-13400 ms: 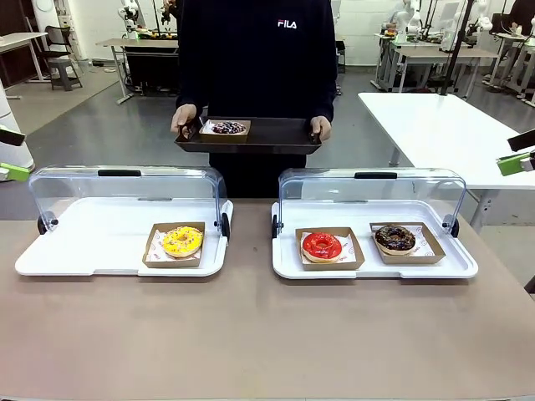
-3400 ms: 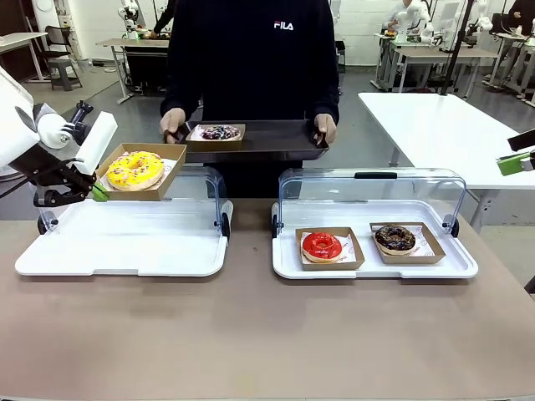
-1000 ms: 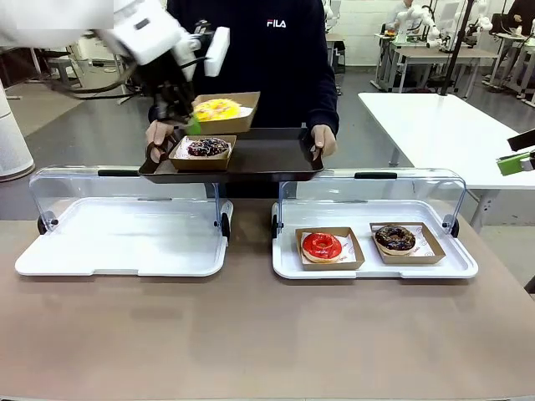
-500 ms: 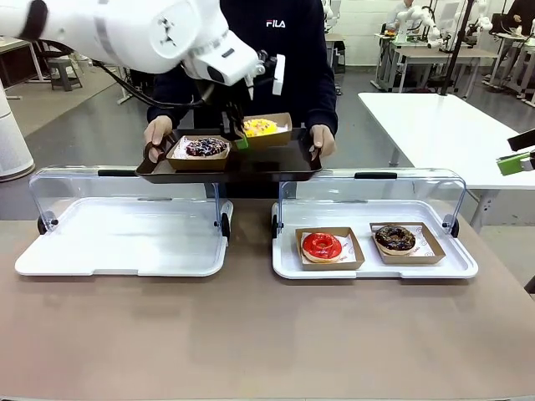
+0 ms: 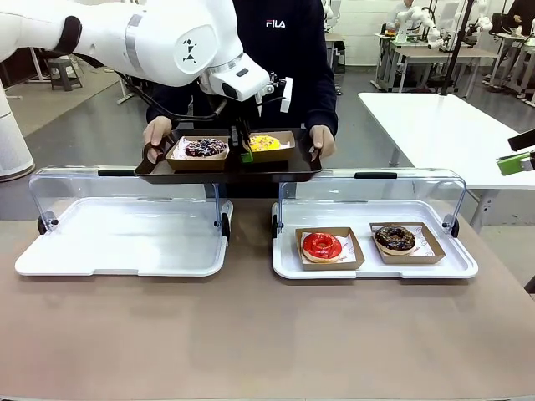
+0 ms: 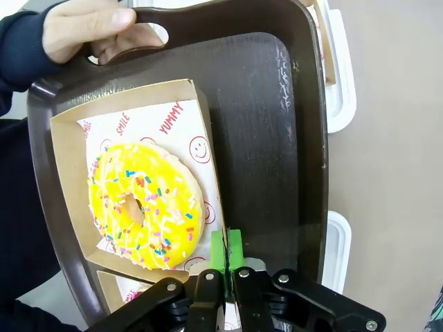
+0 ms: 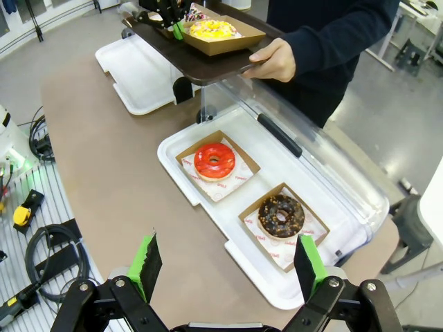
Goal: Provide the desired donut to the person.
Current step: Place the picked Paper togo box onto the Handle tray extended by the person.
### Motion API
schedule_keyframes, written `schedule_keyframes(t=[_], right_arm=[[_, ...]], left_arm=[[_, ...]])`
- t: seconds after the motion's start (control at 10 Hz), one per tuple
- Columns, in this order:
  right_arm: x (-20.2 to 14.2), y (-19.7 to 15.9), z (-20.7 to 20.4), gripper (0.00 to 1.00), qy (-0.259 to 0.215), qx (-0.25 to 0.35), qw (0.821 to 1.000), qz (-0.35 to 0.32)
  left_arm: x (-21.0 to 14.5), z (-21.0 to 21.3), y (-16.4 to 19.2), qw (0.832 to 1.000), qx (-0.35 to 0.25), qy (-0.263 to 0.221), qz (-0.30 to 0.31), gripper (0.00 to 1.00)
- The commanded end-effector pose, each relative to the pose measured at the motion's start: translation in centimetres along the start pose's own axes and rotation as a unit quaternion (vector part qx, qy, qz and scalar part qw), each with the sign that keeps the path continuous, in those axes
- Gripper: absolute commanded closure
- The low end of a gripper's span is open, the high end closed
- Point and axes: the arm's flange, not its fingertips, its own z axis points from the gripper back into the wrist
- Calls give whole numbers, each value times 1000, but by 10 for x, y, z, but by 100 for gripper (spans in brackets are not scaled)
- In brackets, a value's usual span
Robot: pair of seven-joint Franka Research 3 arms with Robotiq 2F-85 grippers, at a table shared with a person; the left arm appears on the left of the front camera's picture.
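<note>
My left jaws [image 6: 226,257] are pinched shut on the near wall of a brown cardboard tray [image 6: 66,123], the green pads pressed flat together over its edge. Ahead of them and to their left in my left wrist view lies the yellow sprinkled donut [image 6: 145,205] inside that tray, on white paper printed with red smileys. The cardboard tray rests on the dark serving tray [image 6: 277,124], whose bare surface runs straight ahead of my left jaws. At the far end, the person's hand [image 6: 90,28] grips the tray's handle. In the front view my left jaws [image 5: 246,154] come down from above onto the serving tray [image 5: 284,167], with the yellow donut [image 5: 264,143] just beside them and a chocolate donut with sprinkles [image 5: 206,148] in its own cardboard tray on their other side. The person [image 5: 280,50] stands behind, holding the serving tray by both ends.

My right jaws [image 7: 226,266] stand wide apart, holding nothing, well above the bench [image 7: 104,145]. Ahead of them sits a white display case [image 7: 208,207] with its clear lid up, holding a red glazed donut [image 7: 214,160] and a chocolate donut [image 7: 280,216]. A second white display case [image 5: 117,251] lies below my left jaws.
</note>
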Motion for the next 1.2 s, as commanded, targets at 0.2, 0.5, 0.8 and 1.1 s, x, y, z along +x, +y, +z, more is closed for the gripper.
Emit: schedule_keyframes(t=[0.2, 0.5, 0.8, 1.1], right_arm=[[-1, 0, -3, 0, -9, 6, 1000, 2], [-1, 0, -3, 0, -9, 6, 1000, 2], [-1, 0, -3, 0, -9, 6, 1000, 2], [-1, 0, -3, 0, -9, 6, 1000, 2]], left_arm=[[4, 6, 7, 1000, -9, -1, -12, 39], [-1, 11, 10, 1000, -15, -11, -5, 36], [-2, 15, 12, 1000, -19, -14, -1, 0], [-3, 16, 11, 999, -31, -19, -2, 0]])
